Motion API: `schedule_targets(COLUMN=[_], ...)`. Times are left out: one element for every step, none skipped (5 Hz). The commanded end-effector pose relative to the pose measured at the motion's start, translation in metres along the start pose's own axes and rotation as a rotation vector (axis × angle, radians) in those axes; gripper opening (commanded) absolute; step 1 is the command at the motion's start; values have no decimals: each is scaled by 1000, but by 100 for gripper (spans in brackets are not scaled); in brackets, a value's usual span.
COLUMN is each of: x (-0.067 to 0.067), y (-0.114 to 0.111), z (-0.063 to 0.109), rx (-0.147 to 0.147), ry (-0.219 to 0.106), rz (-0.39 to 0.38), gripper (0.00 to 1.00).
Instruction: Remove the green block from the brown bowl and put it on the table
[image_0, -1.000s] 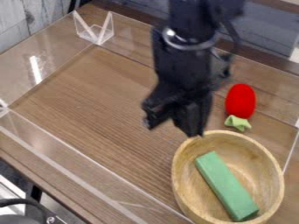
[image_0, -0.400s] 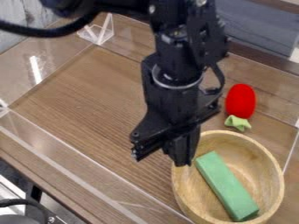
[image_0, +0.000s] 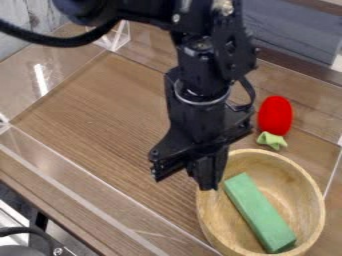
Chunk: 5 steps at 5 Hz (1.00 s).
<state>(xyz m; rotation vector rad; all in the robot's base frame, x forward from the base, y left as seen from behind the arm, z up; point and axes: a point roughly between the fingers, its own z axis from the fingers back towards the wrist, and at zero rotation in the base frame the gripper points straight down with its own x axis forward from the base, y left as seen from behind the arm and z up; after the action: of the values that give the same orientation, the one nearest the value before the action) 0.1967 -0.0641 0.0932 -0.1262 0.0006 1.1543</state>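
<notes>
The green block (image_0: 258, 212) lies flat inside the brown bowl (image_0: 315, 192) at the lower right, its long side running from the bowl's middle toward the near rim. My gripper (image_0: 187, 177) points down over the table (image_0: 94, 110), just left of the bowl's left rim and apart from the block. Its dark fingers stand close together with nothing between them. The arm above hides part of the table behind it.
A red strawberry-like toy (image_0: 277, 115) with green leaves sits on the table behind the bowl. Low clear acrylic walls (image_0: 54, 160) edge the tabletop, and a clear stand (image_0: 107, 35) rises at the far left corner.
My gripper has sunk and shifted left and toward the front, from above the bowl's far rim to beside its left rim. The block and bowl have not moved.
</notes>
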Motion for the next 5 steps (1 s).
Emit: schedule_targets(x=[10,16,26,8,-8], y=[-2,-2,-3,-6,-14], z=[3,3,3,3,10], rx=[-15,-15,-22,-13,-2], ry=[6,13,12,23,34], rz=[-22,-53,-43,-116,-206], gripper=[0,0,0,0,0])
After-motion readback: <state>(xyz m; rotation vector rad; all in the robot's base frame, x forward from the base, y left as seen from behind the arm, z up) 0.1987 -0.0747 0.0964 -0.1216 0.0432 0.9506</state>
